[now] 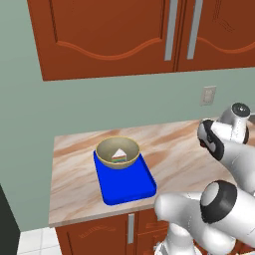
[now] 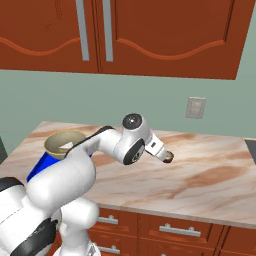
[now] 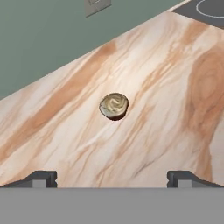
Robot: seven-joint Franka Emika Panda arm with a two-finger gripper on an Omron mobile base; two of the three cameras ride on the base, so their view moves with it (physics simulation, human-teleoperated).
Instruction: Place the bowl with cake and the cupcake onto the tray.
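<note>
1. Hand view looks down on the cupcake (image 3: pixel 114 106), which sits alone on the marble counter (image 3: pixel 166 87), a little above the middle of the frame, with a pale swirled top and a darker brown base.
2. The gripper (image 3: pixel 112 178) is spread wide: its two dark fingertips (image 3: pixel 40 178) show at about 7 and 5 o'clock, well apart, with bare counter between them and the cupcake up at 12 o'clock from the gap, not touching either.
3. Nothing lies between the fingers and the cupcake; in the same view a wall outlet (image 3: pixel 97 6) sits at 11 o'clock and a dark stovetop corner (image 3: pixel 205 8) at 1 o'clock.
4. Left base view shows the blue tray (image 1: pixel 127 187) near the counter's front edge, with the bowl (image 1: pixel 117 152) standing on its far end at 12 o'clock.
5. The cake (image 1: pixel 118 155) lies inside the bowl, white top up.
6. The arm (image 1: pixel 226 144) rises at 3 o'clock from the tray and blocks the counter behind it.
7. Right base view has the bowl (image 2: pixel 64 142) at 9 o'clock, partly hidden by the arm (image 2: pixel 95 150), and the cupcake (image 2: pixel 168 157) just beyond the hand, well apart from the tray (image 2: pixel 42 164).
8. Red-brown cabinets (image 2: pixel 150 35) hang above, and drawers (image 2: pixel 175 229) run below.
</note>
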